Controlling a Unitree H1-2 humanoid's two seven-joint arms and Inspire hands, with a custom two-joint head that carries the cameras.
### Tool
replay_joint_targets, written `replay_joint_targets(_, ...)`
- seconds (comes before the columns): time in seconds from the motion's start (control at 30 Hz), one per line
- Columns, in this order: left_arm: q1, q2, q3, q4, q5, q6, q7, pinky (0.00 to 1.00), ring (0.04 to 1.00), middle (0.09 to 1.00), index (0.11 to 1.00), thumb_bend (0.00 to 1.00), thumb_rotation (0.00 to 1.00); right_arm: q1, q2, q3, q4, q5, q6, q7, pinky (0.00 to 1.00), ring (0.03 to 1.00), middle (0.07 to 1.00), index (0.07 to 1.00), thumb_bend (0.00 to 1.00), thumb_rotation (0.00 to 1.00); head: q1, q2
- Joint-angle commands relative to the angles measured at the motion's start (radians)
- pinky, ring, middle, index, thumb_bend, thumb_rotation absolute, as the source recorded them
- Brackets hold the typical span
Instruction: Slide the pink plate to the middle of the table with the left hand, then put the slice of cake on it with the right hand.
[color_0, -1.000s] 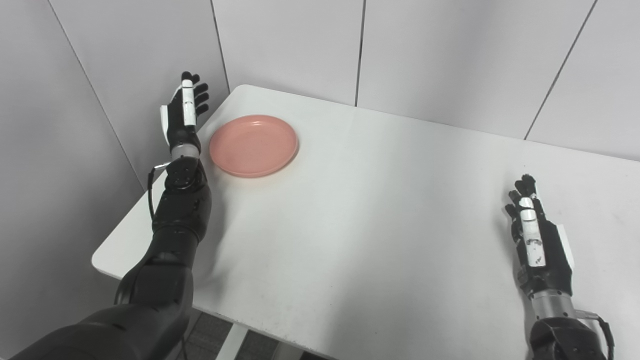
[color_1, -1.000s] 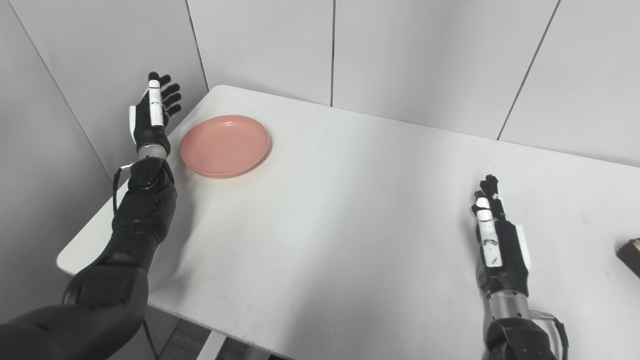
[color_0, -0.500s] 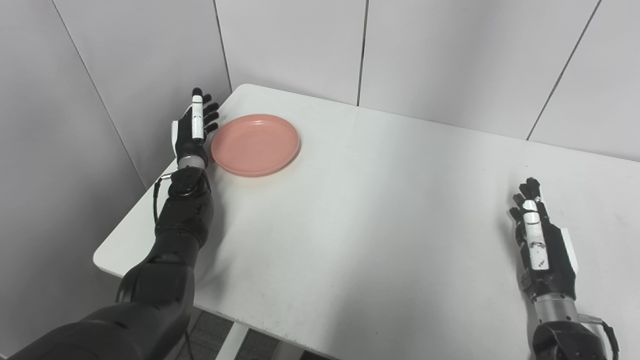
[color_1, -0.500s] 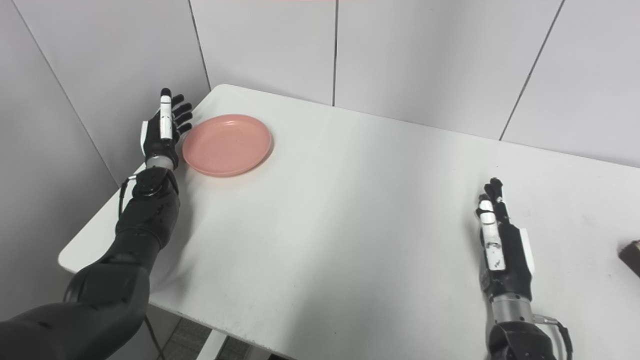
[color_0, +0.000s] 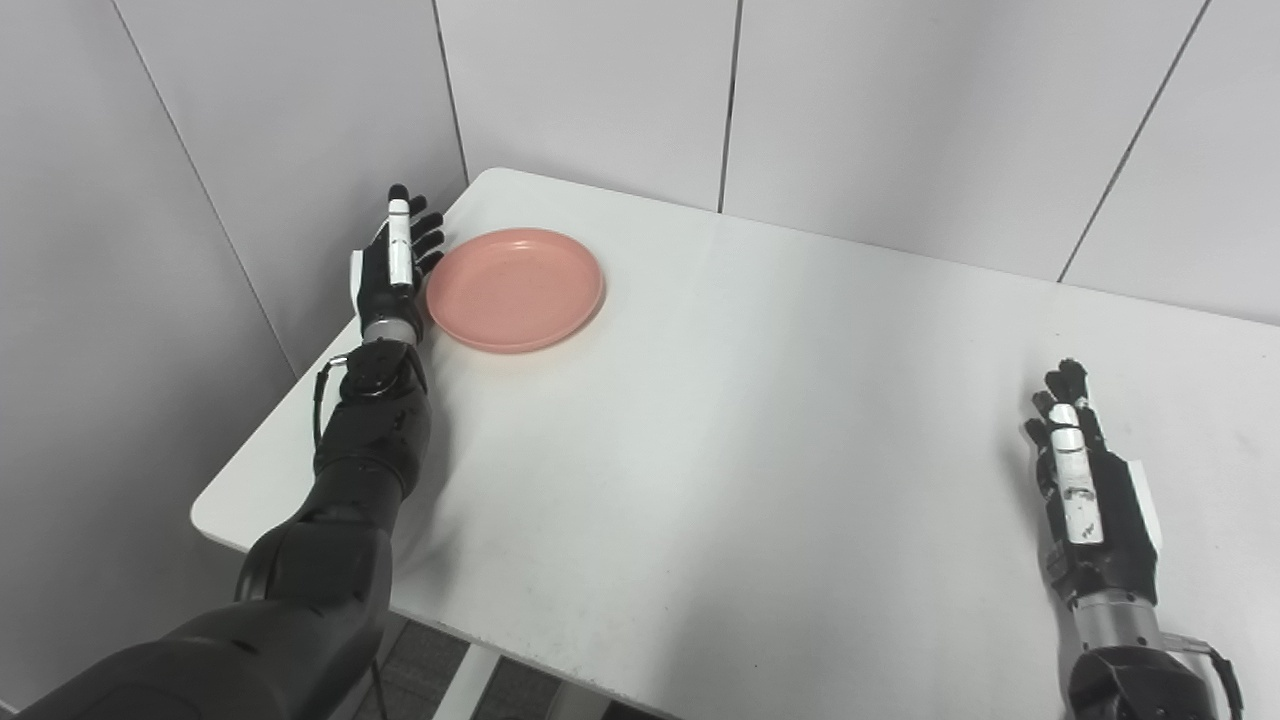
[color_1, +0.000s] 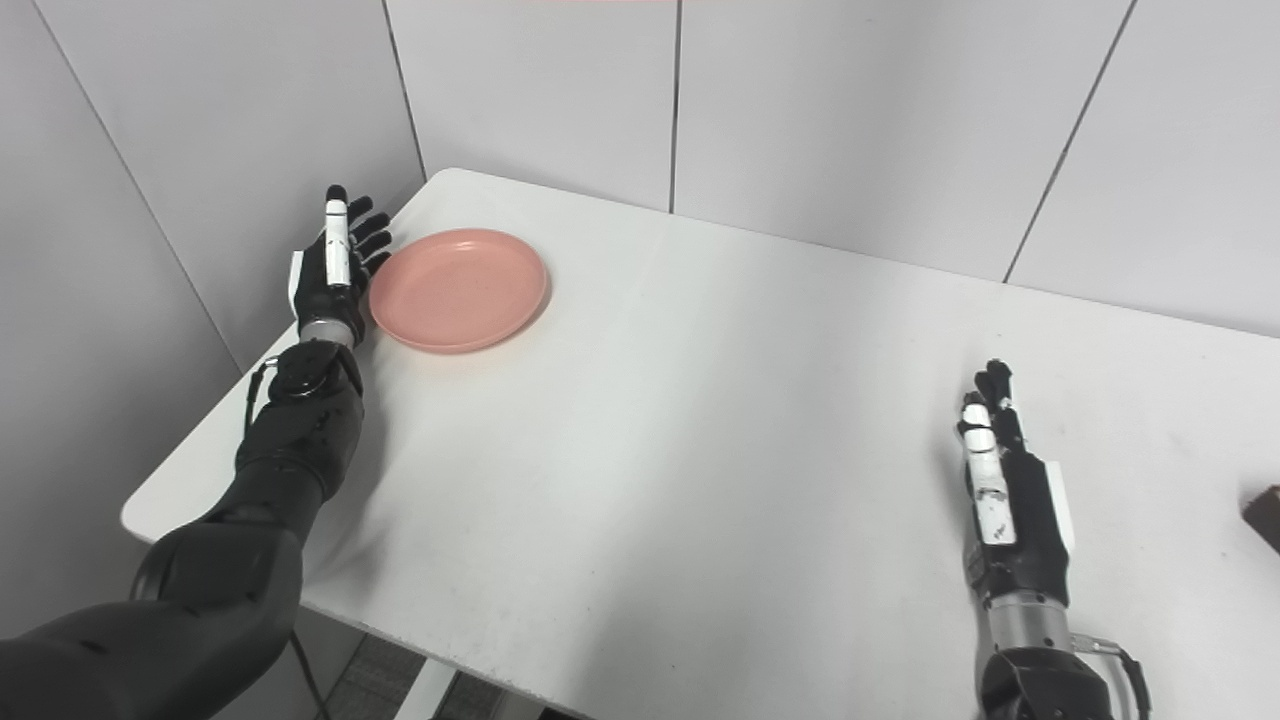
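Note:
A round pink plate (color_0: 515, 289) lies near the far left corner of the white table (color_0: 760, 420). My left hand (color_0: 392, 265) stands open on its edge right beside the plate's left rim, fingers straight and pointing away; whether it touches the rim I cannot tell. My right hand (color_0: 1082, 490) rests open over the table's right side, fingers stretched forward, holding nothing. A dark brown piece (color_1: 1262, 515), perhaps the slice of cake, shows only at the right border of the right eye view, to the right of the right hand.
Grey wall panels (color_0: 600, 90) close in behind the table and along its left side, just beyond the left hand. The table's near edge (color_0: 480, 630) runs diagonally at the lower left.
My left hand has come down from above the table's left edge and moved in against the plate's left rim. The right hand has barely moved. The camera view has shifted slightly.

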Motion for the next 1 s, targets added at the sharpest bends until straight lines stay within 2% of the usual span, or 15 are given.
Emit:
replay_joint_targets(0.0, -0.041, 0.023, -0.013, 0.001, 0.001, -0.010, -0.038, 0.83, 0.821, 0.800, 0.794, 0.75, 1.00, -0.019, 0.000, -0.003, -0.024, 0.007, -0.003, 0.001, 1.00, 1.000, 1.000, 1.000, 0.66, 0.90, 0.000, -0.001)
replay_joint_targets(0.1, -0.044, 0.014, -0.015, -0.005, -0.009, -0.005, -0.053, 0.81, 0.805, 0.786, 0.781, 0.74, 1.00, -0.019, 0.000, -0.003, -0.024, 0.010, 0.000, 0.003, 1.00, 1.000, 1.000, 1.000, 0.67, 0.89, -0.001, -0.001)
replay_joint_targets(0.23, -0.047, -0.005, -0.006, -0.028, -0.040, 0.017, -0.085, 0.83, 0.811, 0.784, 0.778, 0.73, 1.00, -0.019, 0.001, -0.003, -0.025, 0.012, 0.005, 0.002, 1.00, 1.000, 1.000, 1.000, 0.69, 0.88, -0.002, 0.001)
replay_joint_targets(0.43, -0.053, -0.025, -0.007, -0.049, -0.073, 0.038, -0.110, 0.84, 0.820, 0.797, 0.790, 0.71, 1.00, -0.015, 0.004, 0.002, -0.053, -0.007, 0.033, -0.013, 1.00, 1.000, 1.000, 1.000, 0.66, 0.89, -0.004, 0.001)
replay_joint_targets(0.7, -0.050, -0.054, -0.002, -0.085, -0.091, 0.061, -0.132, 0.82, 0.814, 0.797, 0.793, 0.70, 1.00, -0.017, 0.000, 0.006, -0.039, -0.015, 0.004, -0.009, 1.00, 1.000, 1.000, 1.000, 0.64, 0.91, -0.006, 0.002)
replay_joint_targets(0.8, -0.045, -0.065, -0.007, -0.110, -0.089, 0.075, -0.137, 0.81, 0.809, 0.795, 0.791, 0.69, 1.00, -0.019, 0.003, 0.001, -0.037, 0.001, 0.020, -0.001, 1.00, 1.000, 1.000, 1.000, 0.66, 0.91, -0.007, 0.003)
replay_joint_targets(0.87, -0.044, -0.071, -0.010, -0.124, -0.088, 0.083, -0.133, 0.81, 0.807, 0.791, 0.789, 0.69, 1.00, -0.023, 0.010, 0.001, -0.018, -0.002, -0.008, -0.005, 1.00, 1.000, 1.000, 1.000, 0.68, 0.90, -0.007, 0.004)
replay_joint_targets(0.97, -0.042, -0.080, -0.015, -0.137, -0.087, 0.090, -0.137, 0.82, 0.810, 0.793, 0.791, 0.69, 1.00, -0.027, 0.013, -0.004, -0.002, 0.012, -0.021, 0.002, 1.00, 1.000, 1.000, 1.000, 0.66, 0.88, -0.008, 0.005)
